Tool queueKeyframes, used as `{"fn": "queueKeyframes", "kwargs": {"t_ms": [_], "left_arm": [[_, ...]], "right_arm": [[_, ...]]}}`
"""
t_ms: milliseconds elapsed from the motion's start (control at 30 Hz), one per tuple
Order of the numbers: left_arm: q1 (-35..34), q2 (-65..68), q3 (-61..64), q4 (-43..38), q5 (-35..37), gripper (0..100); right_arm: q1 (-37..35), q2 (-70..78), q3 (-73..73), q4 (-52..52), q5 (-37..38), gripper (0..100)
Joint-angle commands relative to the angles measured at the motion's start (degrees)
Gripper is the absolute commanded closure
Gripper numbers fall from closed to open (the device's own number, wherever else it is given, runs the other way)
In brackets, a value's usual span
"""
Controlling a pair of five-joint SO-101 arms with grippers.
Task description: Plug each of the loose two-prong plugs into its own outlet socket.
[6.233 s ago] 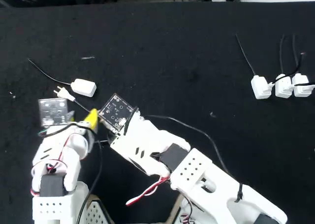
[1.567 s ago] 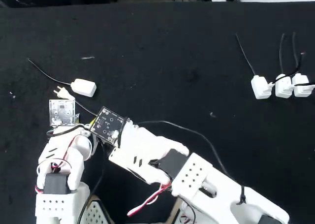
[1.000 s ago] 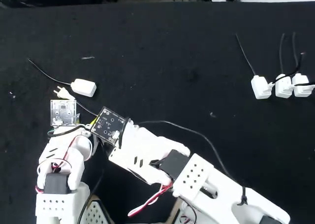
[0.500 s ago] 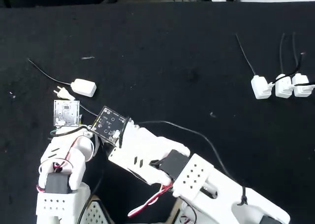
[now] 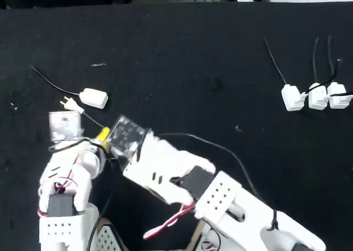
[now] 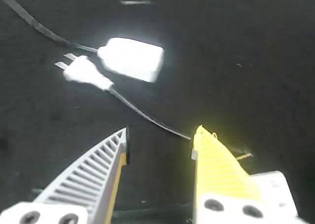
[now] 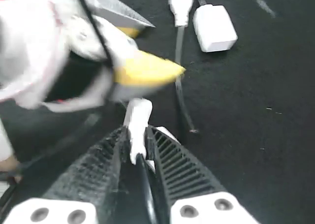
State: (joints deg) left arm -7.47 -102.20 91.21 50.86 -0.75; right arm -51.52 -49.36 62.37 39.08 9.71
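Over the last half second the left arm's wrist is swinging toward 9 o'clock in the high view. The yellow finger (image 5: pixel 103 134) of the left end effector (image 6: pixel 161 130) is coming back into sight between the two wrists, where it was hidden a moment earlier. The right arm is nudging slightly at the same time. The left end effector is standing spread and empty, with a thin black cord (image 6: pixel 147 118) lying on the black cloth-covered counter (image 5: pixel 193 52) just beyond its tips. The right end effector (image 7: pixel 138 131) is pinching a small white plug body (image 7: pixel 139 111) between its black fingers, close beside that yellow finger. The loose white two-prong plug (image 5: pixel 70 103) is lying at about 9 o'clock on the counter, not inserted. Its prongs are pointing away from the white rectangular outlet block (image 5: pixel 92 98) just beside it. Three more white outlet blocks (image 5: pixel 317 96) are sitting in a row at 3 o'clock, well apart from the arms. The left arm's shift is probably giving the right arm room to carry its plug, so insertion on this side is not yet beginning.
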Motion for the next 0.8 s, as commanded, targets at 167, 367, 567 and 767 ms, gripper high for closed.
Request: {"fn": "queueKeyframes", "kwargs": {"t_ms": [167, 367, 567, 767], "left_arm": [[-6.6, -0.3, -5.5, -0.2, 2.8, 78], [-6.7, -0.6, -2.2, -0.6, 2.7, 78], [-6.6, -0.6, -1.5, -0.6, 2.7, 78], [-6.4, -0.6, -1.5, -0.6, 2.7, 78]], "right_arm": [[6.9, -2.7, -4.3, 3.1, -0.3, 98.8], [16.2, 0.6, -15.7, 14.2, -0.2, 98.8], [18.4, 13.9, -30.9, 27.5, -0.2, 98.8], [18.5, 27.8, -42.0, 39.0, -0.5, 98.8]]}}
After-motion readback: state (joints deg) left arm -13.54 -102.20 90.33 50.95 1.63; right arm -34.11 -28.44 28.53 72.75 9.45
